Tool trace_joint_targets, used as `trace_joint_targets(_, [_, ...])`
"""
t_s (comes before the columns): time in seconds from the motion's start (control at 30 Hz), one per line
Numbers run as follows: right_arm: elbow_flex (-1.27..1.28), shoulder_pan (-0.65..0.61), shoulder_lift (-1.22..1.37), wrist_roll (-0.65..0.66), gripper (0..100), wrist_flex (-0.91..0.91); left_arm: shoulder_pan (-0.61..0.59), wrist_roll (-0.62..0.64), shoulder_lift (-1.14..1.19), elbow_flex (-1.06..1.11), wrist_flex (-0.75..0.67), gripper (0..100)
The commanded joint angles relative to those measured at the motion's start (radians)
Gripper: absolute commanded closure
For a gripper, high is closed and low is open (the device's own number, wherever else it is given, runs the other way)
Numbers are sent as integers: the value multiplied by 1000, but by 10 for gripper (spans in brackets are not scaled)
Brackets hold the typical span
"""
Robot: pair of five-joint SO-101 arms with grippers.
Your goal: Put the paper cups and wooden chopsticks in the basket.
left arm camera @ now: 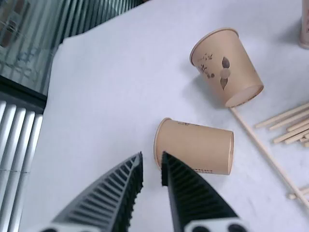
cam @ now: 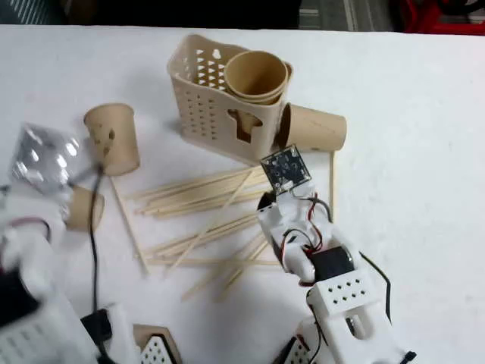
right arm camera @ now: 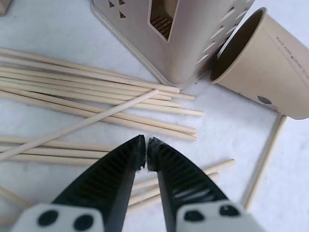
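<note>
The left arm's jaws stand narrowly apart and empty. Just ahead of their tips lies a tipped paper cup (left arm camera: 193, 147) on the table (cam: 413, 106), its long axis running across the line of the jaws, so the nearest end is the likeliest place to grip. The right arm's jaws are all but closed on nothing and hang over the wooden chopsticks (right arm camera: 96, 99), which lie mostly crosswise to them, between that arm and the basket (cam: 203, 106). By this layout the left arm is nearer the tipped cup and the paper cup (left arm camera: 227, 65) lying beyond it. The right arm is nearer the sticks and the paper cup on its side (cam: 314, 127) against the basket. Three cups are loose, and the nested paper cups (cam: 256, 74) in the basket number at least two. The chopsticks are well over a dozen, too overlapped for an exact count, with a lone chopstick (cam: 332, 182) lying apart.
</note>
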Motion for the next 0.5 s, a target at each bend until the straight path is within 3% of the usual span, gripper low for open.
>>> trace_joint_targets(0.0, [2, 2, -10, 2, 974, -16, -48, -6, 193, -138, 15, 866])
trace_joint_targets(0.2, [3, -15, -10, 2, 974, -16, -102, -5, 414, -207, 12, 858])
trace_joint_targets(0.47, [23, -35, -10, 2, 974, -44, -150, 58, 670, -267, 9, 740])
